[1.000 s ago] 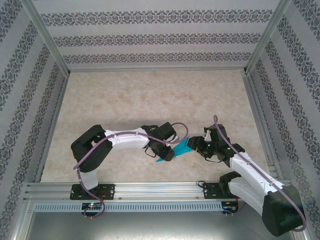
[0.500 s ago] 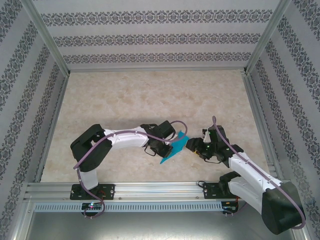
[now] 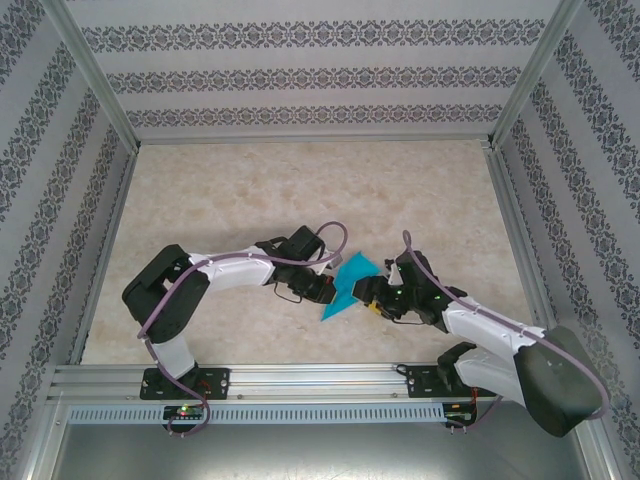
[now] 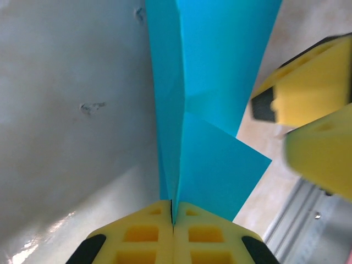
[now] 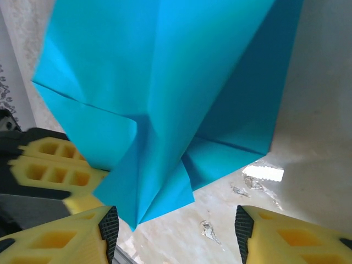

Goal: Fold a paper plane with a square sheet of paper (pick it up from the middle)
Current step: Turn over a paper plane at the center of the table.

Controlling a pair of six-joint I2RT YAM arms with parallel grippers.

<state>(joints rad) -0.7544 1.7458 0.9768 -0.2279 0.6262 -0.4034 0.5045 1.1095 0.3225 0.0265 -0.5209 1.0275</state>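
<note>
The teal-blue square sheet of paper (image 3: pixel 349 283) is folded into a creased, narrower shape with a low pointed end, and is held up between the two arms near the table's front. My left gripper (image 3: pixel 328 288) is shut on its centre fold; in the left wrist view the yellow pads (image 4: pixel 148 234) press together on the fold's edge (image 4: pixel 214 82). My right gripper (image 3: pixel 372 296) stands open just right of the paper. In the right wrist view the sheet (image 5: pixel 165 82) hangs ahead of the right gripper (image 5: pixel 176 231), whose jaws are wide apart and not touching it.
The marbled tabletop (image 3: pixel 300 190) stretches behind the arms. Aluminium rails (image 3: pixel 300 380) run along the front edge, and patterned walls (image 3: pixel 300 80) close in the back and sides. The right gripper's yellow fingers (image 4: pixel 313 82) show close beside the paper in the left wrist view.
My left gripper has shut on the paper's fold and carried it up and slightly back. The right gripper let go, opened wider and now sits beside the sheet.
</note>
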